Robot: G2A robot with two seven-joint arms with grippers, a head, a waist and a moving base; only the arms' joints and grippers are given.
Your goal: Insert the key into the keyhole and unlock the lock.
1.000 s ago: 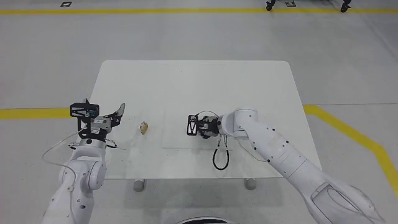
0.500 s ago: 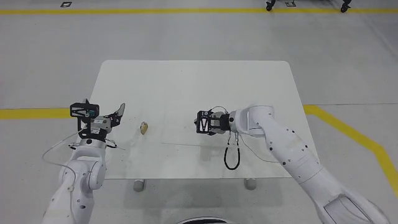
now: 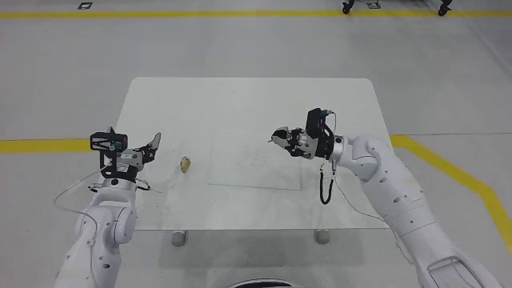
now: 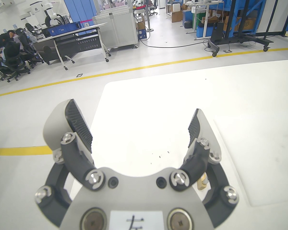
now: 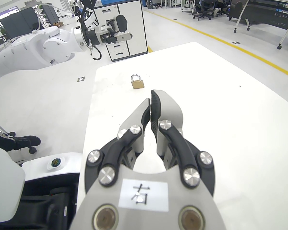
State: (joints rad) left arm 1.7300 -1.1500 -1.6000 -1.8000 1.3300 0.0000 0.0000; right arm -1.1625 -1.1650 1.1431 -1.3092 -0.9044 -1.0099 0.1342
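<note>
A small brass padlock (image 3: 185, 164) lies on the white table (image 3: 240, 100) toward its left side; in the right wrist view the padlock (image 5: 137, 81) lies ahead of the fingers with its shackle pointing away. My right gripper (image 3: 278, 138) hovers over the table's middle, well to the right of the padlock, and points toward it. In its own view the right gripper (image 5: 150, 106) is shut, pads pressed on the thin key, which stays almost hidden between them. My left gripper (image 3: 152, 141) is open at the left edge with nothing between its fingers (image 4: 78, 123). A bit of the brass padlock (image 4: 202, 183) peeks from behind them.
A thin pale mat (image 3: 256, 168) lies flat on the table's front middle. A black cable loop (image 3: 324, 188) hangs from the right forearm above the front edge. The back half of the table (image 5: 230, 96) is bare.
The right gripper has risen from the mat and drawn back to the right, turning to point at the padlock. The left arm and the padlock have not moved.
</note>
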